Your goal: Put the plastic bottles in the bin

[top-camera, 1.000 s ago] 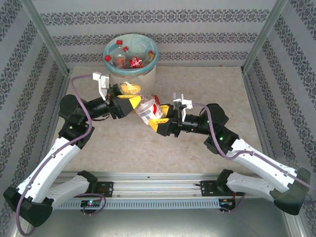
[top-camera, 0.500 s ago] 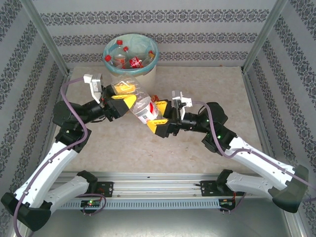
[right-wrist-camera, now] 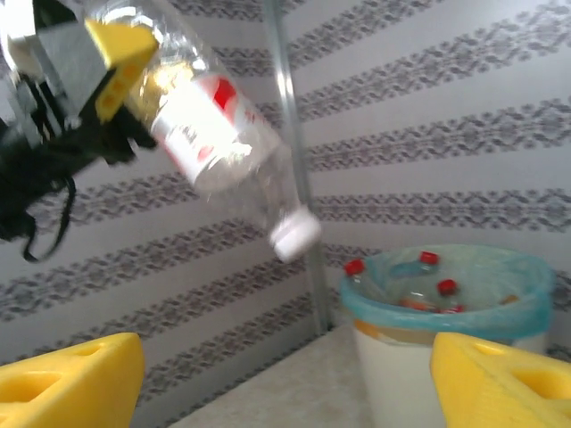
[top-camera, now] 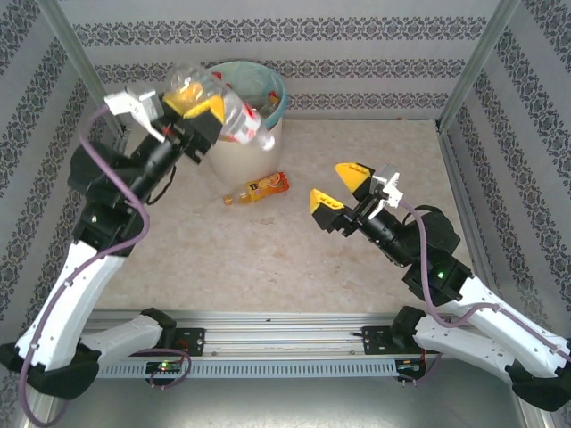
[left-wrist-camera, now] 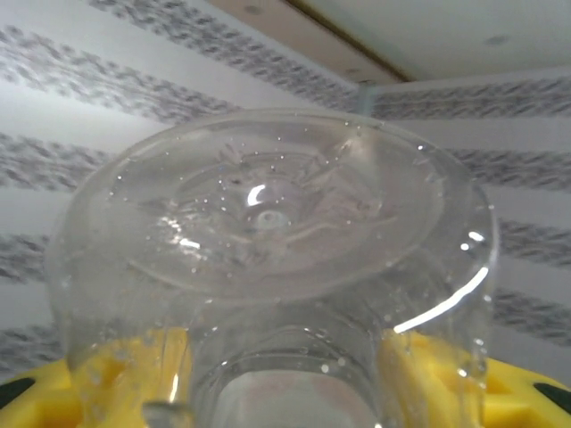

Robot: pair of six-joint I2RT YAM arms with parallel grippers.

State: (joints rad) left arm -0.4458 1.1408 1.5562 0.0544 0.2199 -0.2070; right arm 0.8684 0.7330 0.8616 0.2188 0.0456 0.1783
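- Plastic bottles (right-wrist-camera: 429,259) with red caps are seen lying inside the bin (top-camera: 243,153), which is set left of centre on the desk (top-camera: 357,267), close to the patterned back wall.
- A pale teal liner (right-wrist-camera: 384,303) is folded over the rim of the bin.
- A clear bottle (top-camera: 239,116) with a red and white label is pinched across its lower body by the left tool (top-camera: 198,100), which is raised over the near left part of the bin's rim.
- This bottle is held tilted, with its base turned up and to the left and its neck end pointed down toward the mouth of the bin.
- In the right wrist view the clear bottle (right-wrist-camera: 214,125) is seen in the air, its neck end above and to the left of the bin (right-wrist-camera: 419,374); no contact with the rim is shown.
- In the left wrist view the rounded base (left-wrist-camera: 268,214) of the bottle is seen close up, and it is flanked on both sides by the yellow fingers (left-wrist-camera: 107,383) of the tool.
- An amber bottle (top-camera: 257,188) with an orange label is laid on its side on the desk, just in front of the bin, and is touched by neither tool.
- The right tool (top-camera: 339,185) is spread wide, and nothing is held between its yellow fingers (top-camera: 355,171).
- The right tool is held above the desk to the right of centre, apart from the amber bottle and well apart from the bin, and is turned toward the bin.
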